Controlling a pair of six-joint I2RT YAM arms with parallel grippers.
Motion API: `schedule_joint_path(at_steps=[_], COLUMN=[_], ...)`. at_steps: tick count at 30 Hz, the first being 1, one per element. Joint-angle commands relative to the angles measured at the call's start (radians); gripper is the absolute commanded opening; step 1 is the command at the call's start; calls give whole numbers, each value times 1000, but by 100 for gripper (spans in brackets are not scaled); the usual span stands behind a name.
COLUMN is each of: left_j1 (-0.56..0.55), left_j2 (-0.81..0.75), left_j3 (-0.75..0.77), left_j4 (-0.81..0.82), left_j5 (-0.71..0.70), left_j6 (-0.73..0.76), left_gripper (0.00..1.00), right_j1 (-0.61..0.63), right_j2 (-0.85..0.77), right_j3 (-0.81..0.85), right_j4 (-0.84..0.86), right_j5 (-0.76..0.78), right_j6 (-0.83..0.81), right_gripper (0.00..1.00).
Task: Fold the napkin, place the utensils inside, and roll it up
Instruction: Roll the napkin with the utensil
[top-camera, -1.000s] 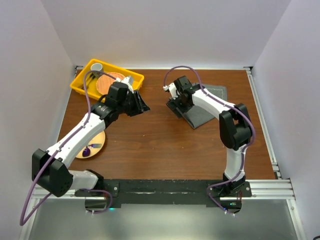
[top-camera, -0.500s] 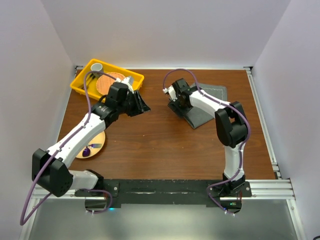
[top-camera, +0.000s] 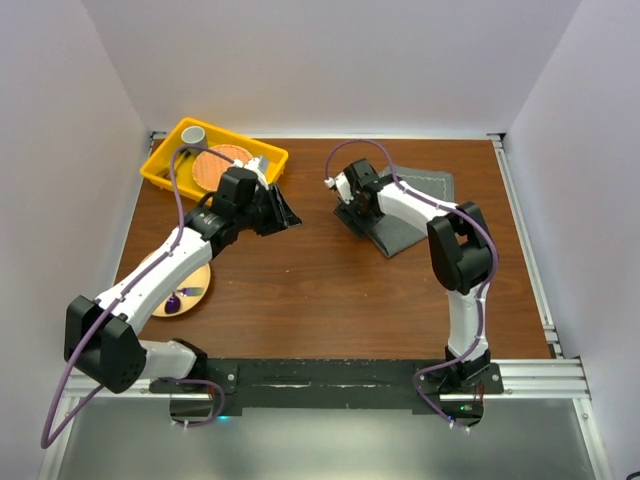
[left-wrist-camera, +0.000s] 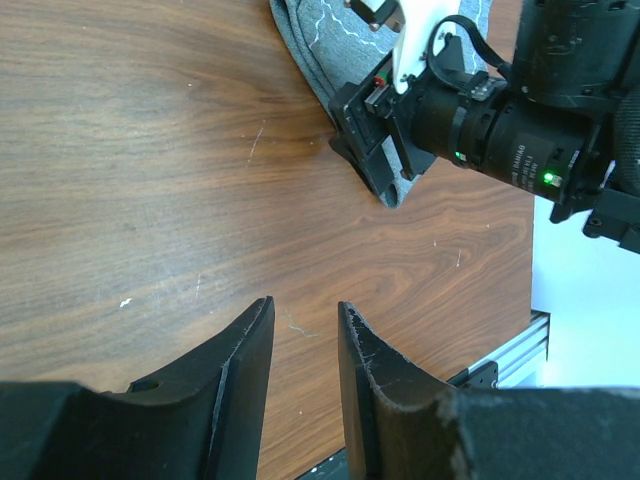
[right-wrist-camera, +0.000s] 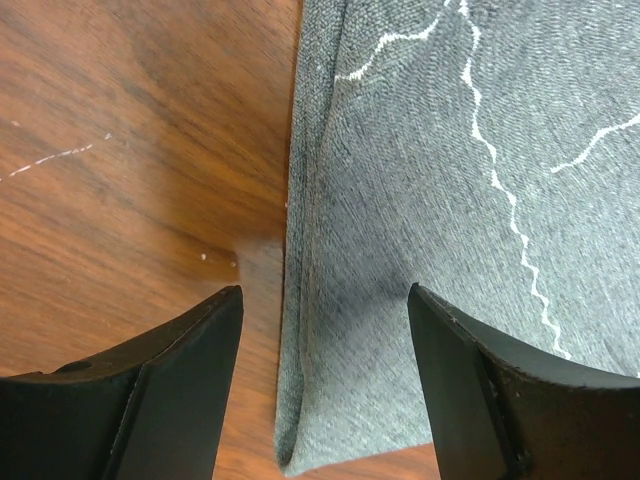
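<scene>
The napkin (top-camera: 405, 212) is a grey-green cloth with pale stitching, lying folded on the far right-centre of the table. My right gripper (top-camera: 352, 212) is open at its left folded edge. In the right wrist view the jaws (right-wrist-camera: 325, 300) stand wide apart, one over bare wood, the other over the cloth (right-wrist-camera: 450, 180). My left gripper (top-camera: 286, 212) hovers open and empty over bare wood left of the napkin (left-wrist-camera: 305, 315); its view shows the napkin's corner (left-wrist-camera: 318, 45). A purple utensil (top-camera: 174, 299) lies on a tan plate (top-camera: 196, 278).
A yellow bin (top-camera: 172, 162) at the far left holds an orange plate (top-camera: 213, 166) and a grey cup (top-camera: 193, 133). The table's near edge has a black rail (top-camera: 320, 378), and metal rails run along the right side.
My right gripper has moved slightly lower at the napkin's left edge. The left arm has barely moved.
</scene>
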Motion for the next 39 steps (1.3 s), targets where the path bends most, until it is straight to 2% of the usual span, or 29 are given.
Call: schedule_joint_path(at_steps=[1,7,11,23,24,25,29,33,37,39], left_j1=[1,6,9,32,44,49,52,49,44,41], left_j2=[1,4,13,62,88,101,195,321,442,481], left_j3=[-2,-11,-9,-57,-62,-65,-40,7,37,63], left_j4=[34,40,45,121,131,143,241,321,399,434], left_j5=[19,23,25,51,80,94,125,190,200,191], left_j6=[-7,-12,-15,-55,-77,-88,-136,-228,-335,-380], left_gripper=[36,36,36,38,39,39,51,52,52,54], right_j1=[-20,-41,-46,-50,-50,-52,-52,-52,-50,-52], right_j2=[18,39,59,102,105,108,102,91,88,91], right_j3=[0,-23,-27,-41,-35,-34,-24,-24,-18,-17], right_j4=[42,40,40,30,19,13,-3,-7,-9,-7], right_j5=[-25,-60,-95,-131,-129,-134,-172,-232,-285,-307], right_j6=[7,-4,9,45,47,50,67,75,85,87], right_gripper=[71,70,66,35,33,26,15,7,0,0])
